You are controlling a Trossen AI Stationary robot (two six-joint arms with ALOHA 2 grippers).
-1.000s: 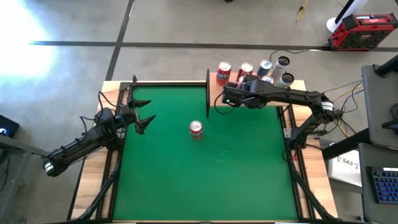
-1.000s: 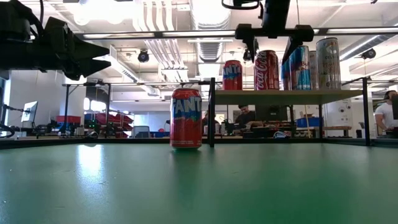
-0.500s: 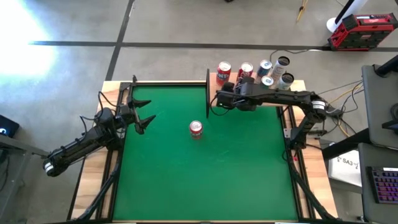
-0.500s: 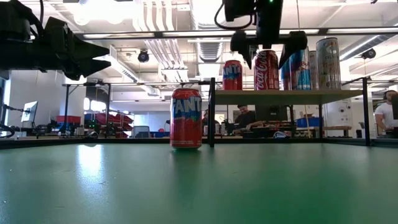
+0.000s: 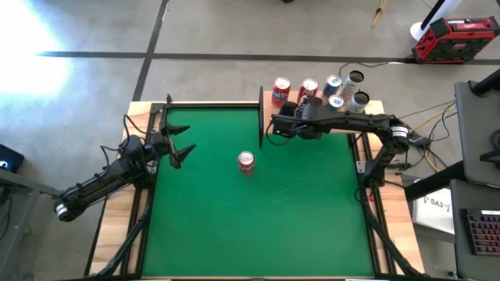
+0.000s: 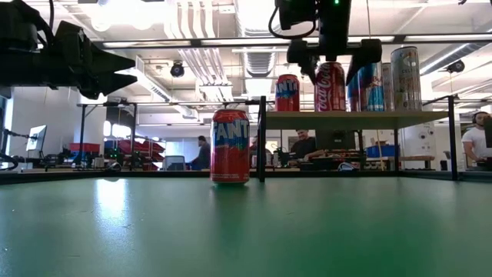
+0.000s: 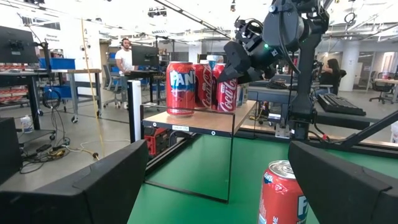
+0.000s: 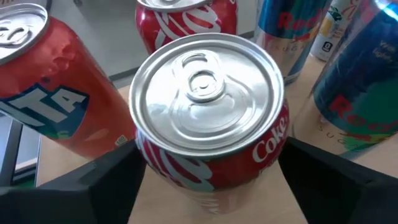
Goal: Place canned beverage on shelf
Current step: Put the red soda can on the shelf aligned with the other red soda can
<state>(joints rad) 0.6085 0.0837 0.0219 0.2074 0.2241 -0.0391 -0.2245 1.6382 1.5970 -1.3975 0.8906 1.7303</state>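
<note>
The green tabletop [image 5: 258, 203] carries the shelf [image 5: 312, 105] at its 1 o'clock corner, cans already upright on it. One upright Fanta can [image 5: 246, 161] stands mid-table, at 7 o'clock from the right hand [image 5: 275, 125], which straddles a shelved Coke can [image 8: 208, 124], fingers apart, not gripping. The left hand [image 5: 183, 148] waits open at 9 o'clock, about as near.

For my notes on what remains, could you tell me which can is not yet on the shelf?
The Fanta can standing alone on the green felt; all the others stand together on the shelf.

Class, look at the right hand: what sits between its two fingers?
A Coca-Cola can standing on the shelf sits between the right hand's fingers; the right wrist view shows this.
</note>
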